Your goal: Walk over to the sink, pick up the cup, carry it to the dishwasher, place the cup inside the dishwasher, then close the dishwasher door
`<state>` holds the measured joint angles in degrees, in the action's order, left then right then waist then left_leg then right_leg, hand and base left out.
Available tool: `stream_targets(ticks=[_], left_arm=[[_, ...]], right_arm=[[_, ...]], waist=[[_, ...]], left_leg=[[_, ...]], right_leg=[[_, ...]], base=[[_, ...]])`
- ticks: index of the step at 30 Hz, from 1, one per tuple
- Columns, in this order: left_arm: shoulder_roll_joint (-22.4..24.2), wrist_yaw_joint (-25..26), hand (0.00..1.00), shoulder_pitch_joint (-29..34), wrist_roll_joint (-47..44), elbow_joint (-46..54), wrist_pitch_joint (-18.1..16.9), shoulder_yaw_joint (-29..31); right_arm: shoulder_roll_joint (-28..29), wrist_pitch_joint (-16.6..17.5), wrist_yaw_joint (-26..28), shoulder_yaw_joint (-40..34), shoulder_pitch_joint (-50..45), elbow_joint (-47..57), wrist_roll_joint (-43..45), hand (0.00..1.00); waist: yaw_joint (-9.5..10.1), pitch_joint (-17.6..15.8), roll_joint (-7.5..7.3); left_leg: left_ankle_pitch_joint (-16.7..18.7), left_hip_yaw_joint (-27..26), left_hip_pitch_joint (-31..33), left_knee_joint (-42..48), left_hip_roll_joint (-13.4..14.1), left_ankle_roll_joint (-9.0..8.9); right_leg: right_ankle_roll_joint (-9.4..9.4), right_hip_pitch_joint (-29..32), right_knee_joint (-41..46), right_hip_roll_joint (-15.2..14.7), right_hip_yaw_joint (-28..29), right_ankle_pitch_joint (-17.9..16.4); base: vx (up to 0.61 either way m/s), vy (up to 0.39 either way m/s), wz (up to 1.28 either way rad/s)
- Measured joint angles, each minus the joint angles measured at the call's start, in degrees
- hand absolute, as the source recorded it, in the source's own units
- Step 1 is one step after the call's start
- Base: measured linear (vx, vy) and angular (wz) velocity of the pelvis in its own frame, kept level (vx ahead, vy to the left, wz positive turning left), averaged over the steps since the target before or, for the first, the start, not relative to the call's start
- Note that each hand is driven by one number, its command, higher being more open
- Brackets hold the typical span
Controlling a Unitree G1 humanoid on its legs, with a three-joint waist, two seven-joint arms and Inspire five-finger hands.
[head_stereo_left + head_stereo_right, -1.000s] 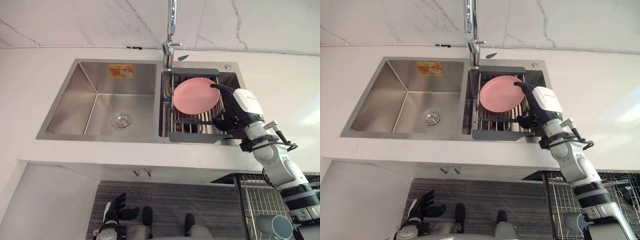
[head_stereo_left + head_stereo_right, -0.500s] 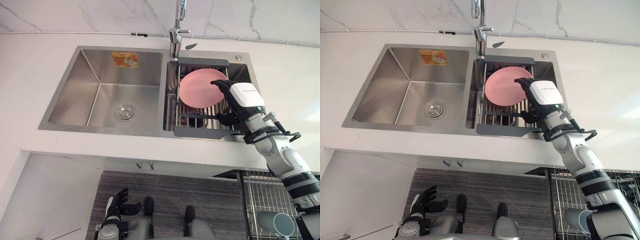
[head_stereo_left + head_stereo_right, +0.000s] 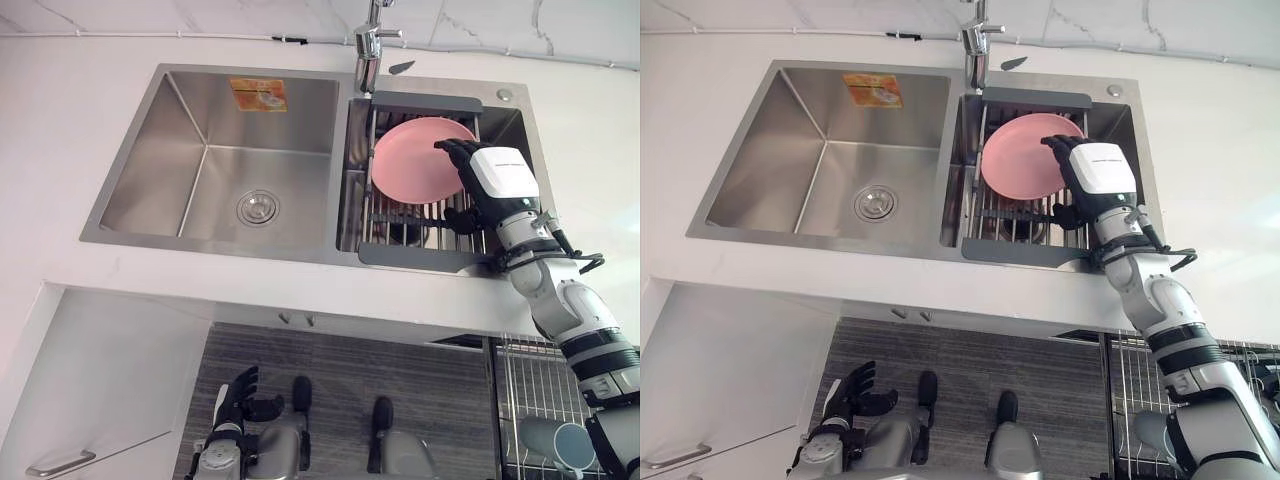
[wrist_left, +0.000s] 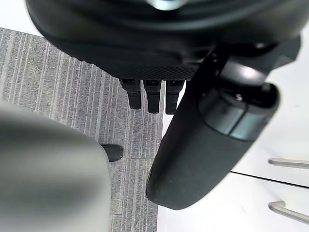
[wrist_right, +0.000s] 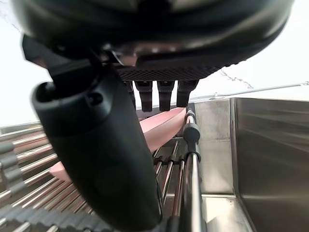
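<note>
1. Your left hand hangs low over the striped floor, fingers loose and straight, carrying nothing.
2. You stand at the sink, brushed steel with a round drain in the left basin. The walk seems done; pickup, carrying, placing and closing the door are left.
3. In the right basin a rack of metal bars holds a smooth pink plate, tilted.
4. Your right hand is at the plate's right rim, fingers extended, thumb apart, gripping nothing.
5. I see no cup in the sink. A round grey-blue vessel lies in the wire basket at lower right.
</note>
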<state>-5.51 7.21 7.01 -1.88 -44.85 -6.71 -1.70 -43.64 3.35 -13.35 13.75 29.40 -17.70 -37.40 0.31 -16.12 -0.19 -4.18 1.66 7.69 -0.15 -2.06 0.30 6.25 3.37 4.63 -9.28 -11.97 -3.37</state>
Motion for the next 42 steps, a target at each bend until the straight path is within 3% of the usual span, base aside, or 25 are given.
stream_targets(ticks=[16,27,34,42], left_arm=[[-0.07,-0.05,0.9,-0.11,-0.48,-0.06,0.07,-0.04],[-0.2,-0.6,0.9,-0.1,-0.42,-0.49,1.13,0.11],[-0.38,-1.14,0.9,-0.05,-0.32,-1.13,1.51,0.36],[-0.56,-1.2,0.9,-0.08,0.12,-3.63,2.32,0.3]], right_arm=[[3.41,1.98,-0.17,-1.64,0.69,1.23,1.32,0.3],[6.02,2.22,0.1,-7.33,-9.03,13.15,4.65,0.3],[11.19,2.54,0.86,-14.02,-12.39,19.62,7.82,0.3],[13.59,2.7,0.83,-18.67,-16.74,25.62,9.68,0.3]], waist=[[0.39,0.0,-0.01],[-0.29,0.19,-0.33],[-0.9,0.58,-0.85],[-1.88,3.69,-1.16]], left_leg=[[-1.05,0.09,-0.41,-1.74,0.04,-0.04],[-1.44,-0.87,-3.32,-3.78,0.23,-0.17],[-1.57,-2.28,-5.98,-4.83,0.38,0.05],[-1.5,-2.8,-7.71,-4.88,1.05,-0.06]], right_leg=[[0.06,0.36,0.01,0.03,-0.08,0.07],[0.38,-0.99,0.0,-0.18,1.19,0.27],[0.35,-2.8,-0.93,0.01,2.43,0.4],[-0.04,-4.6,-1.78,0.75,2.92,0.67]], base=[[0.0,-0.001,0.0],[0.0,0.001,-0.05],[-0.02,0.003,-0.1],[-0.01,-0.01,-0.04]])
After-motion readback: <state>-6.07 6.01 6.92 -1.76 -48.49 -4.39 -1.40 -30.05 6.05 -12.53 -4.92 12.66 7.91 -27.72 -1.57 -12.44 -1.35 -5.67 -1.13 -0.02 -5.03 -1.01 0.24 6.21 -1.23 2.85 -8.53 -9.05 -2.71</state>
